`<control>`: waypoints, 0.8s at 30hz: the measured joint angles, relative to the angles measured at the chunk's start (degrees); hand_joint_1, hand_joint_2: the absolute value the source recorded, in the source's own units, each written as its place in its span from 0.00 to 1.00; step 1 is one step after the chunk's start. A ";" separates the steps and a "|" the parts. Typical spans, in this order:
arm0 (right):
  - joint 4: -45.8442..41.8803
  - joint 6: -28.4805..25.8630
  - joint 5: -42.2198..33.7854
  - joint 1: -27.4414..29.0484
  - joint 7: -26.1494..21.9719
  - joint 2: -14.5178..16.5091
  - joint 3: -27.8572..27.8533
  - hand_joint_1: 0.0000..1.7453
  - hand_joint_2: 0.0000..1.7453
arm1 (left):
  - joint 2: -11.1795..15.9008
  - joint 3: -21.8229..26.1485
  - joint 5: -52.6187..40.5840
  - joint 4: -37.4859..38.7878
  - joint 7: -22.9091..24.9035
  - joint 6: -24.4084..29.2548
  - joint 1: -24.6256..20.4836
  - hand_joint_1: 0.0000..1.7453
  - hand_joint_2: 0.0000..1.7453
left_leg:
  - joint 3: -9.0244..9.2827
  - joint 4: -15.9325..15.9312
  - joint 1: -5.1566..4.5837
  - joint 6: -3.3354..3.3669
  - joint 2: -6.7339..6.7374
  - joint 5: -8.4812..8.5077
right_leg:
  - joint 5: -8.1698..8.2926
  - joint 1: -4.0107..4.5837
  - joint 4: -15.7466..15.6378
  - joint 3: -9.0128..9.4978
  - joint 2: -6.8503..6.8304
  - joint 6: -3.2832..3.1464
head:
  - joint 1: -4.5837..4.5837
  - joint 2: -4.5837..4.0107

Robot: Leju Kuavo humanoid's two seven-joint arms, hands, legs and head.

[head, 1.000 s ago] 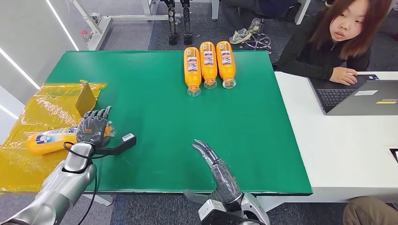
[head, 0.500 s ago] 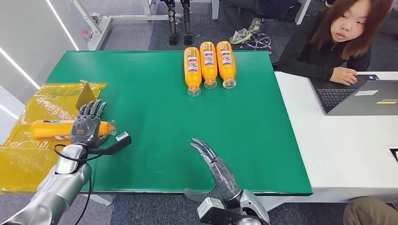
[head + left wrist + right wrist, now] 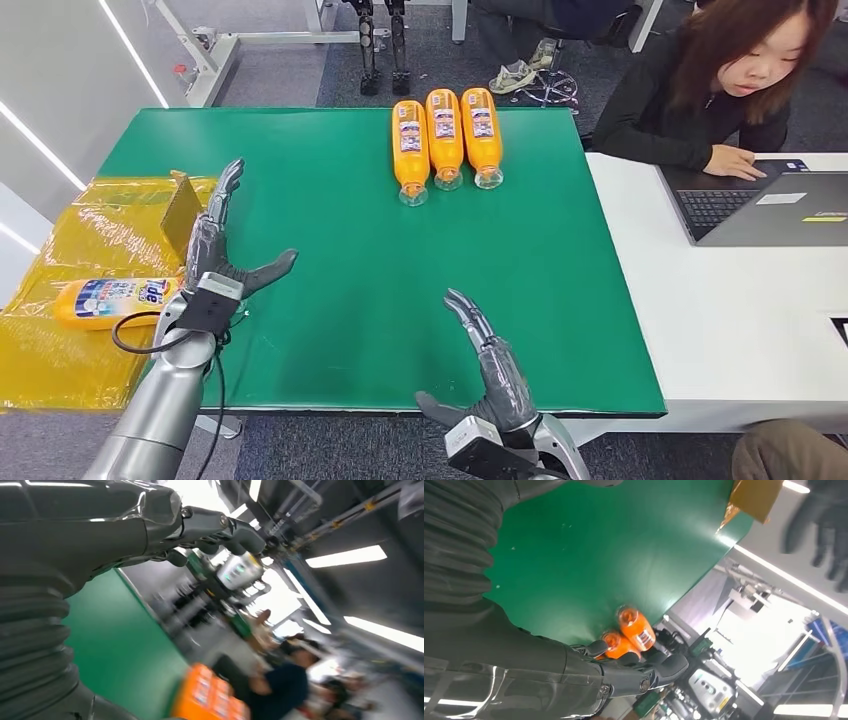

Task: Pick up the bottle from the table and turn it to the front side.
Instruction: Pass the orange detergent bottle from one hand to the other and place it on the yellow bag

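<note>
An orange bottle (image 3: 112, 299) lies on its side on the yellow plastic sheet (image 3: 60, 350) at the table's left end, its blue and white label facing up. Just to its right my left hand (image 3: 216, 252) is raised off the green mat with fingers spread wide, holding nothing; the wrist view shows its fingers (image 3: 220, 527) apart in the air. Near the front edge my right hand (image 3: 488, 357) hovers flat and open. Three more orange bottles (image 3: 444, 135) lie side by side at the far middle of the mat, and the right wrist view catches them (image 3: 634, 630) too.
A brown cardboard piece (image 3: 183, 208) stands on the yellow sheet beside my left hand. A person sits at the white desk (image 3: 740, 320) on the right, a hand on a laptop (image 3: 770, 205). The green mat (image 3: 340, 240) stretches bare between the hands and the far bottles.
My left hand has let go of the bottle and lifted away with fingers spread. The bottle now lies on the yellow sheet with its label up. The right hand shifted slightly right.
</note>
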 joint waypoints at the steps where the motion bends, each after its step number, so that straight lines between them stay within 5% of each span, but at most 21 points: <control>1: -0.37 -0.49 -0.02 0.52 -0.15 -0.18 -0.40 0.00 1.00 | -0.34 -0.37 3.81 -2.75 -0.07 -3.11 0.77 0.00 1.00 | 0.00 0.00 0.00 0.00 0.00 0.00 | 0.00 0.00 0.00 0.00 0.00 0.00 | 0.00 0.00; 7: -3.41 -2.72 -0.21 2.75 -0.73 -0.75 -3.58 0.00 1.00 | -3.41 -3.19 20.77 -13.76 1.14 -18.59 5.16 0.00 1.00 | 0.01 0.00 -0.01 0.01 0.01 0.00 | 0.00 -0.01 -0.01 0.01 0.00 0.00 | 0.00 0.00; 15: -10.83 -3.36 -2.60 6.23 -3.10 -1.21 -11.49 0.00 1.00 | -6.48 -9.81 25.92 -17.25 0.53 -22.44 9.83 0.00 1.00 | 0.01 0.01 -0.02 0.03 0.01 -0.02 | 0.01 -0.02 -0.03 0.03 0.01 0.01 | 0.01 0.00; 24: -18.61 -3.27 -8.14 10.30 -7.86 -1.33 -21.66 0.00 1.00 | -8.75 -11.31 31.70 -17.31 0.77 -25.61 14.65 0.00 1.00 | 0.01 -0.01 -0.01 0.03 0.01 -0.03 | -0.01 -0.01 -0.04 0.02 0.01 0.02 | 0.00 0.00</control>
